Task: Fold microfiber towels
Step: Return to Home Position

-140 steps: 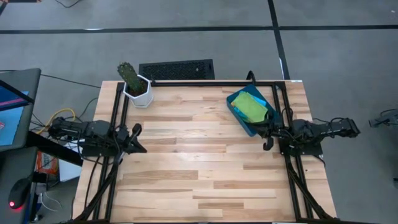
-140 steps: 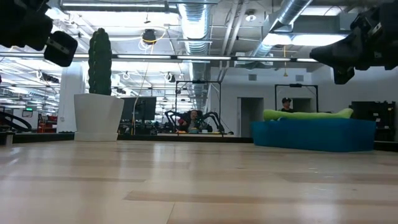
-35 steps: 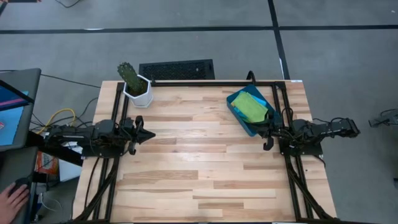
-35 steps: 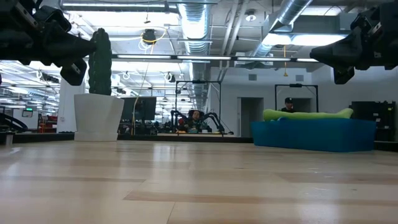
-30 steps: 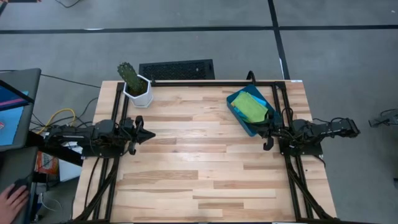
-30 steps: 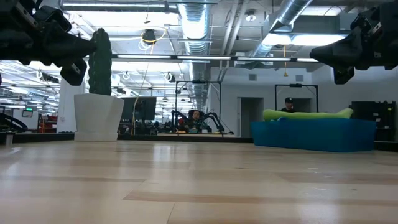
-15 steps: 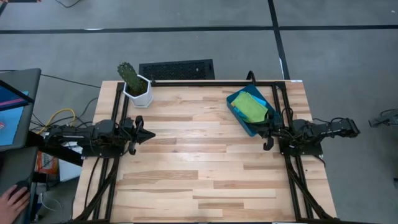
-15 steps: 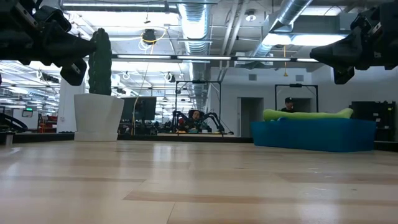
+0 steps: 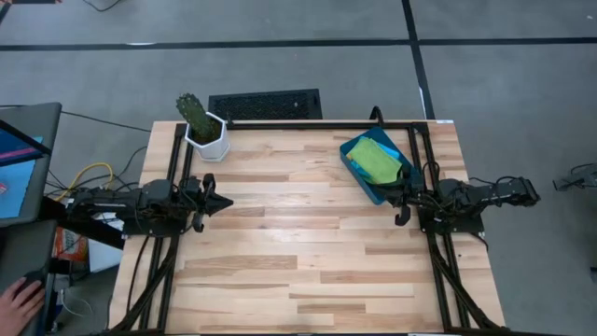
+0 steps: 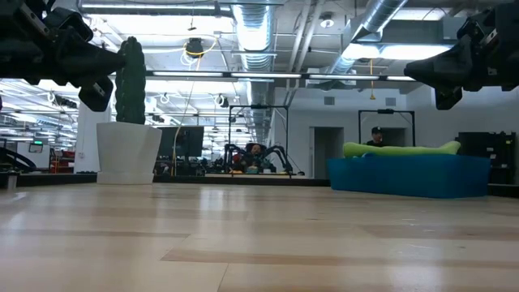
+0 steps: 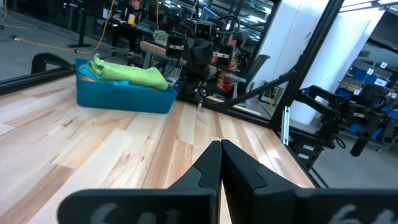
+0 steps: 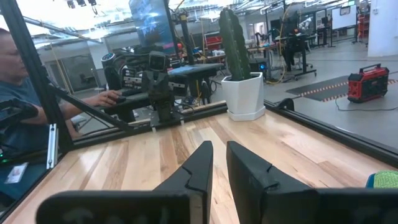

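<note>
microfiber towels (image 9: 376,161) | high view: green one lies in blue bin (image 9: 354,174); low view: only its ridge | left gripper (image 11: 221,144) together | right gripper (image 12: 219,146) slightly apart

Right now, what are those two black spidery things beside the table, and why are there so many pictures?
They are two robot arms, the left arm and the right arm, resting at the sides of the table. One picture looks down from above. One peeks level across the tabletop. Two come from little cameras on the arms' wrists. On the table stand a potted cactus and a blue tray with a green towel lying in it. The left arm's fingers are pressed together, and the right arm's fingers stand slightly apart. Neither holds anything.
</note>
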### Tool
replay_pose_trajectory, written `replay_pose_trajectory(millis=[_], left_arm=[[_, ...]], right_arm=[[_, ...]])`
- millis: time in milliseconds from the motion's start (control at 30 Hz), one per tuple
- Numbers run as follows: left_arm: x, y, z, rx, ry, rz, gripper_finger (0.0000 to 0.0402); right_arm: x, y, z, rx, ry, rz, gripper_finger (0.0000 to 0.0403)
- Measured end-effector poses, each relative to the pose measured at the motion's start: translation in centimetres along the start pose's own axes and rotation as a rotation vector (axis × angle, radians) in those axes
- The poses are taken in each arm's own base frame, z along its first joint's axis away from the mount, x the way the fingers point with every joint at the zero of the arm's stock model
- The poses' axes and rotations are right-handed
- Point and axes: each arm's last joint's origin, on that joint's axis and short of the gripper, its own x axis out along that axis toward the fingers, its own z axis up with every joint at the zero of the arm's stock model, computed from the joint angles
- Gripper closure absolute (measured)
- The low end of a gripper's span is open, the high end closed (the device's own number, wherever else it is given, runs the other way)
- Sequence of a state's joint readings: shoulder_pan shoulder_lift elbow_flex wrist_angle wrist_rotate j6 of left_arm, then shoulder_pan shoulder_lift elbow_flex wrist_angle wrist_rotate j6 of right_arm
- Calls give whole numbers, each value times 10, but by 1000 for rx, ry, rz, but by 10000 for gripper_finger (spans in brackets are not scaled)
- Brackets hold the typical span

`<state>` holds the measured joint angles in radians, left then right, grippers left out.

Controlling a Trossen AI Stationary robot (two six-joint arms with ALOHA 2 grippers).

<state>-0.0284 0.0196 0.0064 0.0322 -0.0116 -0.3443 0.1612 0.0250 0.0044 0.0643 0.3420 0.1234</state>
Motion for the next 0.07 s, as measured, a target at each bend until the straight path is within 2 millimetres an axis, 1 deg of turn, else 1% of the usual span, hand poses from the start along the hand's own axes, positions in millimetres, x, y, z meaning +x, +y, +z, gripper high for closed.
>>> replay_pose_trajectory(millis=[67], left_arm=[[0,0,0,0,0,0,401]], right_arm=[[0,0,0,0,0,0,331]])
